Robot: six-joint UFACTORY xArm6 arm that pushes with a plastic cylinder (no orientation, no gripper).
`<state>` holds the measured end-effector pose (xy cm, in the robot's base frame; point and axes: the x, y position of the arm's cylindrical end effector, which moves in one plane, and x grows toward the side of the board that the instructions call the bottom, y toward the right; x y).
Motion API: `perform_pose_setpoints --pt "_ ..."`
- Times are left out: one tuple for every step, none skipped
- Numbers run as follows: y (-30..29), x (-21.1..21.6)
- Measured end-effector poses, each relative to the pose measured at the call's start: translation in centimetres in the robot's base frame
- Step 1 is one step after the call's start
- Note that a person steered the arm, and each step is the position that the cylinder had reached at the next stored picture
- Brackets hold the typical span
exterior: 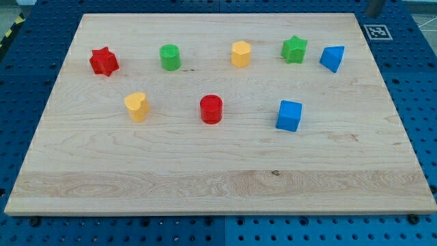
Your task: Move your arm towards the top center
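Rod barely visible at frame's upper right corner; tip and end effector state cannot be told. Top centre of table (205, 24) unreached; whole move remains.

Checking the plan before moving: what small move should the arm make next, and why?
Probably slide my tip toward the view's left along the top edge of the board. It seems to sit off the top right corner, and the strip above the green star and yellow hexagon looks free.
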<state>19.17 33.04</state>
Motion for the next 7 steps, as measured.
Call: perform_pose_setpoints --pt "-1.5 0.0" --pt "-3.5 0.0" --pt "-4.6 0.0" --pt "-12.1 0.0" --pt "-18.7 0.1" --pt "-20.7 0.1" --pt "-29.9 0.8"
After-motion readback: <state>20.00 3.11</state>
